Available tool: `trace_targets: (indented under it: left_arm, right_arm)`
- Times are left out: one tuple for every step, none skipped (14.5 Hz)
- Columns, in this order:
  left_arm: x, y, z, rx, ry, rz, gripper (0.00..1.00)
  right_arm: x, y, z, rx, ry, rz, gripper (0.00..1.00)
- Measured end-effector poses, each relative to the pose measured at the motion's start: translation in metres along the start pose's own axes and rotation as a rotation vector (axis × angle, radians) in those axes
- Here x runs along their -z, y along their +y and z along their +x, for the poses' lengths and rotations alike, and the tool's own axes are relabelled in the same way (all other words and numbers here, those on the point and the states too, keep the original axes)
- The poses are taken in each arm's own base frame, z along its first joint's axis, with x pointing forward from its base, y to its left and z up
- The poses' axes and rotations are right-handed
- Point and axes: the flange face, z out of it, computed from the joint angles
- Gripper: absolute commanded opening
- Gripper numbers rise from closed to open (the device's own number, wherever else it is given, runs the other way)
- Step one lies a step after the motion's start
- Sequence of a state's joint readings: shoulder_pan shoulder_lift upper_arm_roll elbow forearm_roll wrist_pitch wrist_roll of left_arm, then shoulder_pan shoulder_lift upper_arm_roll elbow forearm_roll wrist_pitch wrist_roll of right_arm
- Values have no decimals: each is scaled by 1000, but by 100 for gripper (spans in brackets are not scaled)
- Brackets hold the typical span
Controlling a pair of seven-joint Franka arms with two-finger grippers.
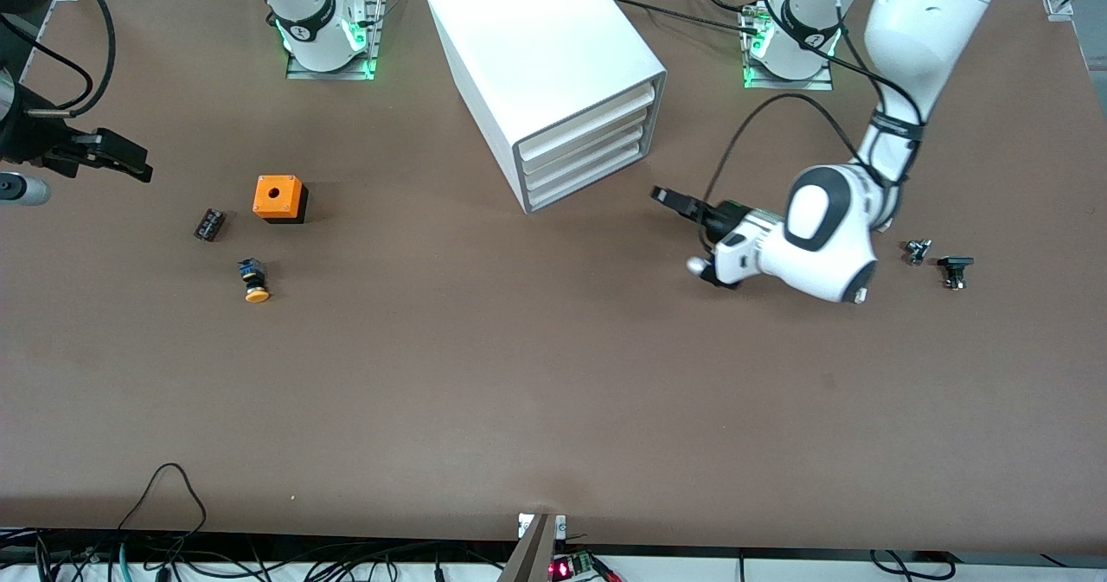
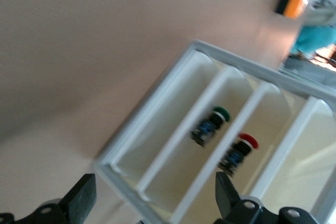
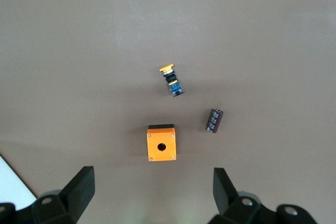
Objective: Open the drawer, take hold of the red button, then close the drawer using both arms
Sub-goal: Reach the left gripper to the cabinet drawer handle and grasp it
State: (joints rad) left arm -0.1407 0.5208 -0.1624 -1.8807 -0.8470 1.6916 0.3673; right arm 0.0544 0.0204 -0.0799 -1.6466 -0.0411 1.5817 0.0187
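The white cabinet (image 1: 553, 63) stands at the middle back of the table, and its four drawers (image 1: 586, 151) all look pushed in. My left gripper (image 1: 681, 212) is open and empty well above the table, pointing at the cabinet's front from the left arm's end. In the left wrist view the gripper (image 2: 152, 203) looks into the drawers over their low fronts. The red-capped button (image 2: 240, 149) lies in one drawer, and a green-capped one (image 2: 212, 123) lies in the drawer beside it. My right gripper (image 1: 128, 163) waits open and empty, high at the right arm's end.
Below my right gripper lie an orange cube with a hole (image 1: 279, 197), an orange-yellow capped pushbutton (image 1: 253, 281) and a small dark cylinder (image 1: 209, 224). Two small black parts (image 1: 918, 251) (image 1: 955, 269) lie at the left arm's end.
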Motion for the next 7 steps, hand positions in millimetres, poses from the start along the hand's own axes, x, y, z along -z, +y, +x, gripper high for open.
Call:
trace_targets:
  left_arm:
    - [-15,0,-3,-10,-20,-21,100]
    - [-29,-1,-6,-22,-41,-31,99]
    - [-40,-2,-9,-29,-59,-40,98]
    - [-49,-2,-12,-30,-73,-48,97]
    - [-57,-1,-14,-30,-84,-56,96]
    - [-66,-1,-15,-28,-86,-62,96]
    - [-75,0,-17,-27,-88,-62,95]
  right_arm:
    - [-3,-1,1,3,-5,-1,100]
    - [-6,-2,3,13,-12,-1,100]
    - [-10,-3,5,37,-19,0,100]
    - [-14,-4,7,63,-27,5,100]
    - [-17,-4,8,88,-38,8,100]
    - [-21,-5,10,106,-48,9,100]
    - [-26,-5,12,116,-57,10,100]
